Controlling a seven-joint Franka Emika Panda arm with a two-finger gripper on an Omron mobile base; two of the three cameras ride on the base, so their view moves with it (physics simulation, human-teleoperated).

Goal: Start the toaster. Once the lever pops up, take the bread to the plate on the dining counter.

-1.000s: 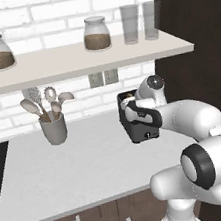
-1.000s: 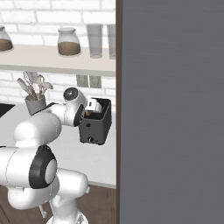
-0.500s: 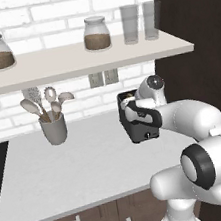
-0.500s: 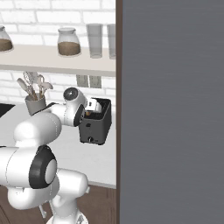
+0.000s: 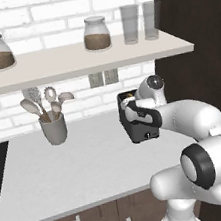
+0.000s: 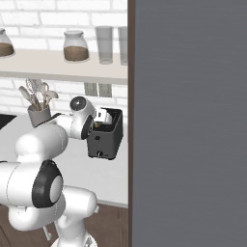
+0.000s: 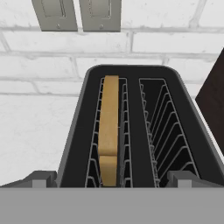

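Hand view, left to right: you see the golden bread slice standing edge-up in the left wire-ribbed slot of the boxy black toaster (right slot bare), and your gripper spread wide, holding nothing.

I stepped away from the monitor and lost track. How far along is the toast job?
Nothing looks finished yet. The bread sits in the left slot of the toaster as the hand view shows it. The open gripper hovers above the slots, holding nothing. Whether toasting has happened is unclear; lifting the bread out and carrying it to the plate remains.
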